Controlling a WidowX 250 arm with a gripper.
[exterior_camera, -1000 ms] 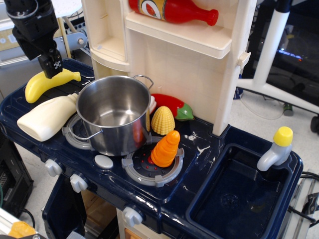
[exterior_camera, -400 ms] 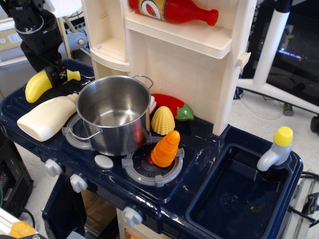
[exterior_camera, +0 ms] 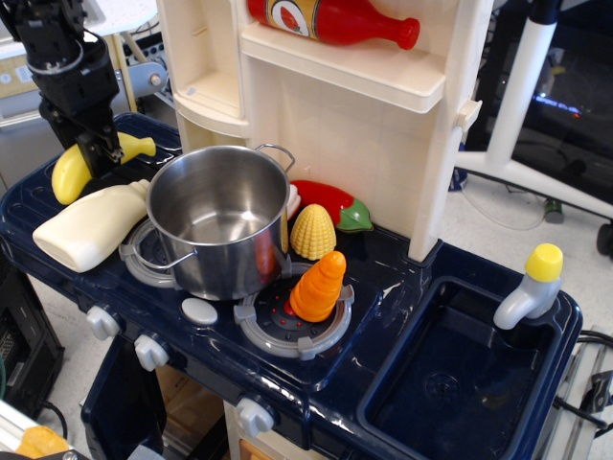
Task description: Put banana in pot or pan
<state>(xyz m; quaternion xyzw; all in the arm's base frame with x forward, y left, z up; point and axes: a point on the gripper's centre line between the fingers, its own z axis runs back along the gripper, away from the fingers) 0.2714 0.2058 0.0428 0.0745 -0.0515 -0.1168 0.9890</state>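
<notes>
Since the earlier frames we see the gripper [exterior_camera: 99, 151] lower and further left, now down over the middle of the banana [exterior_camera: 73, 169]; the banana itself has hardly moved. Its fingers straddle the banana and look closed on it, though contact is partly hidden. We note the banana at the back left corner of the toy stove [exterior_camera: 316, 383], behind the cream bottle [exterior_camera: 91, 226] and left of the pot [exterior_camera: 220, 218], close to the counter's left edge.

Containers: pot stands on the left burner, open, nothing in it that we can see. Sink [exterior_camera: 450, 369] at right holds nothing visible; a grey faucet with yellow cap [exterior_camera: 530, 285] sits at its rim.

Corn [exterior_camera: 313, 232] and carrot [exterior_camera: 319, 287] crowd the pot's right side; a red pepper [exterior_camera: 330, 202] lies behind. Ketchup bottle [exterior_camera: 335, 19] lies on the upper shelf
</notes>
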